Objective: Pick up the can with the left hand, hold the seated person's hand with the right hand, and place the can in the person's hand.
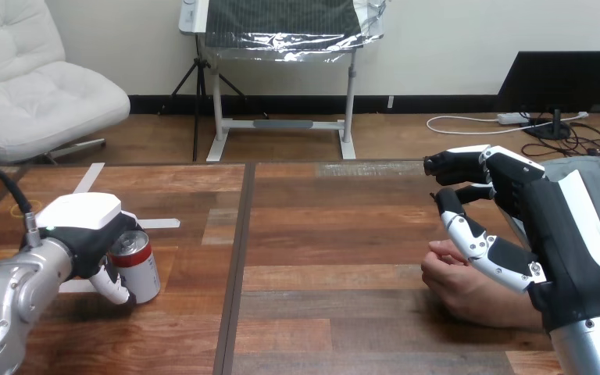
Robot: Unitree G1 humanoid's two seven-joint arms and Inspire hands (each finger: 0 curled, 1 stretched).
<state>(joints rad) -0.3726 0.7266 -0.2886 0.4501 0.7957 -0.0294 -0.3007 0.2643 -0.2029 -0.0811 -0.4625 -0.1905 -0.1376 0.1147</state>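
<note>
Left hand (86, 230) is open round the can (137, 269) near the tabletop's (336, 234) left edge, toward the front. Fingers and thumb are still to close on it, and the can looks like it's standing on the wood, so I'd call neither the grab nor the lift done yet. Right hand (516, 226) hangs over the person's hand (469, 289) by the right edge, fingers loosely bent and half open; the two hands don't touch. So the hold and the handover are both left. Surface is wood planks with a dark seam (238, 258) down the middle and white tape strips (160, 223) by the can, and the can and the person's hand are well apart.
</note>
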